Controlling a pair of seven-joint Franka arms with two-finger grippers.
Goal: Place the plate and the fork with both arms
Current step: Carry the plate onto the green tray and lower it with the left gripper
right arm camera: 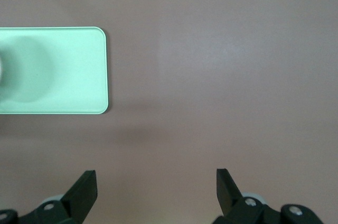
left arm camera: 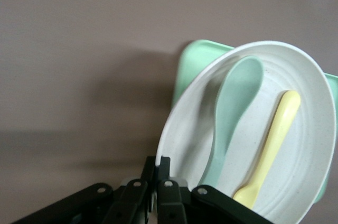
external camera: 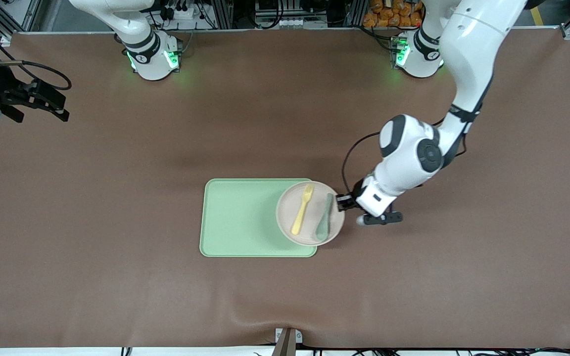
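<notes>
Front view: right gripper [external camera: 42, 104] waits with jaws spread over bare table at the right arm's end; tray [external camera: 235, 217] mid-table. Left gripper [external camera: 343, 201] pinches the plate [external camera: 290, 217] rim over the tray's edge toward the left arm's end. Any tilt could slide the loose fork [external camera: 302, 209] and spoon [external camera: 324, 217] off.

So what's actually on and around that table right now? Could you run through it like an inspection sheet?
Surface: brown table.
Job's things: plate over the light green tray's end toward the left arm; it is lifted. The yellow fork lies in the plate.
Clutter: grey-green spoon in the plate beside the fork.
Grippers: left gripper shut on the plate's rim; right gripper open, waiting over the table's edge at the right arm's end.
Cables: black cable looping along the left arm.
Surroundings: metal frame, equipment and orange items past the arms' bases.
</notes>
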